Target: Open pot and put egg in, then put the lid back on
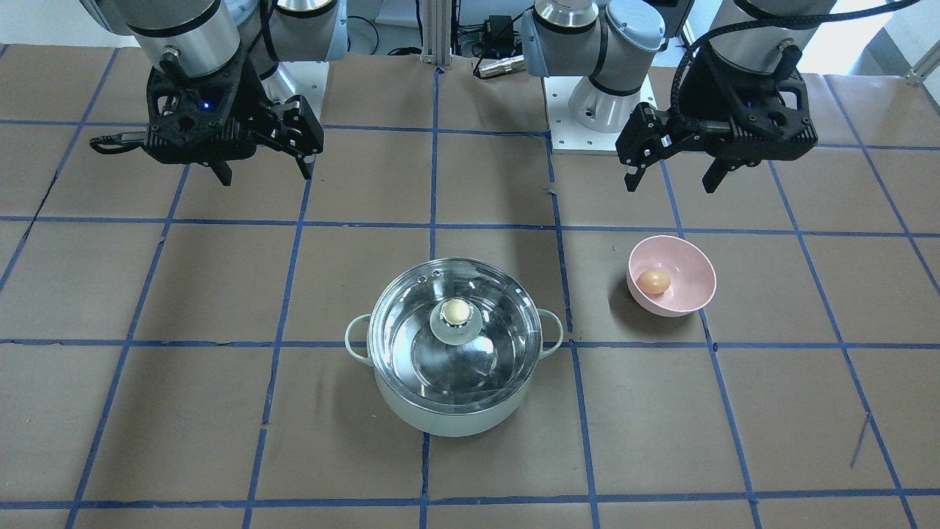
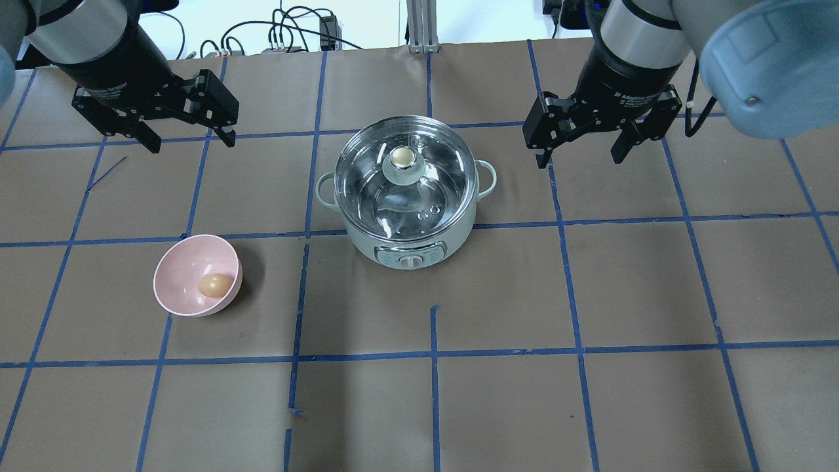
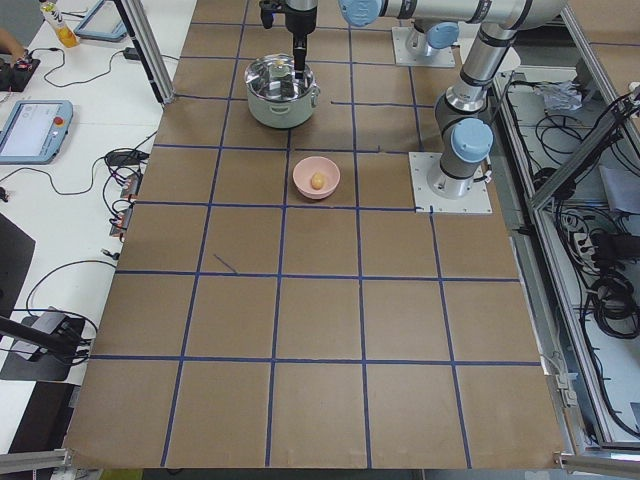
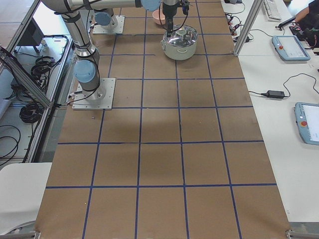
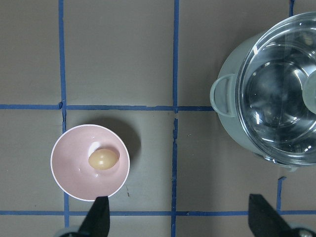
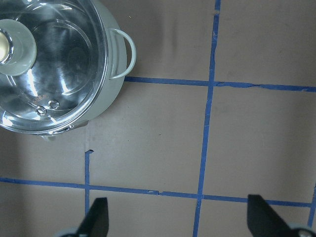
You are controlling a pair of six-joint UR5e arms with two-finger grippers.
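From the front, shows the pot (image 1: 455, 419) in the middle of the table (image 1: 220, 294) with the lid (image 1: 499, 323) seated on it, and the egg (image 1: 654, 281) lying in a pink bowl (image 1: 690, 283) nearer the right edge. From overhead, shows the left claw (image 2: 191, 144) and right claw (image 2: 579, 161) spread wide, holding nothing, raised above the table.
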